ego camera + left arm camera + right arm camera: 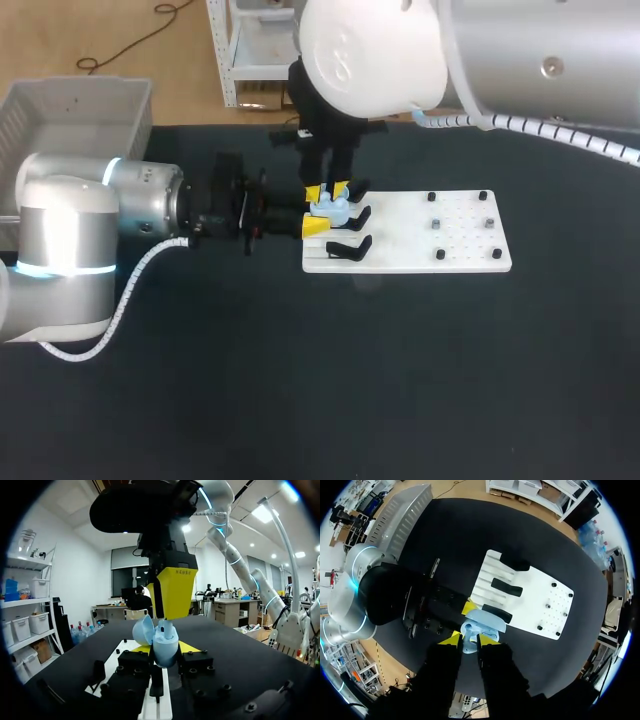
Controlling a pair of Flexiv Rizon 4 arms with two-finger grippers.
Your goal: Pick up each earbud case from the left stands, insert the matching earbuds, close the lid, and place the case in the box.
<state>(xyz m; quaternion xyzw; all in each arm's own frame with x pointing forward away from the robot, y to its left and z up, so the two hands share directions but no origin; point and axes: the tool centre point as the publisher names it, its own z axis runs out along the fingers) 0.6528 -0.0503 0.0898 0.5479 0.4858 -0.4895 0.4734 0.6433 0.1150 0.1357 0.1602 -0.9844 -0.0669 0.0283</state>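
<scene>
The left gripper (165,650) has its fingers clamped on the pale blue case (333,210) (lid hinged open) at the stand end of the white board (465,255). The right gripper (327,190) is at the case from above, perhaps touching it; I cannot tell its grip.

Head overhead, wrists close, probably sharing earbud case (331,209)
</scene>
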